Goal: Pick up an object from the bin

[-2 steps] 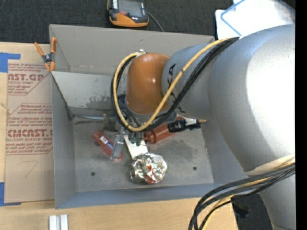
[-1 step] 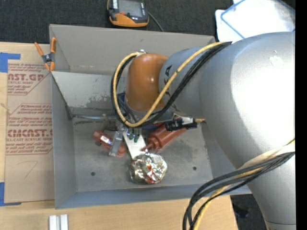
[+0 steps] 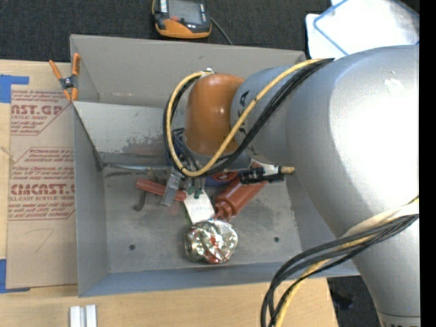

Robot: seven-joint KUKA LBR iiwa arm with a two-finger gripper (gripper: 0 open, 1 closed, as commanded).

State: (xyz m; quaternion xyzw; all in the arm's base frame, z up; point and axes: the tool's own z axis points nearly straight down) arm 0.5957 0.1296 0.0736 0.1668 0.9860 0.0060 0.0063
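Camera view: white tag (image 3: 198, 208), foil ball (image 3: 211, 242)

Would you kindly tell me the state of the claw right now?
Claw: cannot be told; it is low beside a red bar.

A crumpled silver foil ball (image 3: 211, 242) lies at six o'clock in the grey metal bin (image 3: 88, 203); a white paper tag (image 3: 199, 210) lies at its twelve o'clock.

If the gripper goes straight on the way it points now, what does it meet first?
Probably the reddish thin tool lying under the gripper near the middle of the bin. Depth is unclear, so the white tag beside it might come first.
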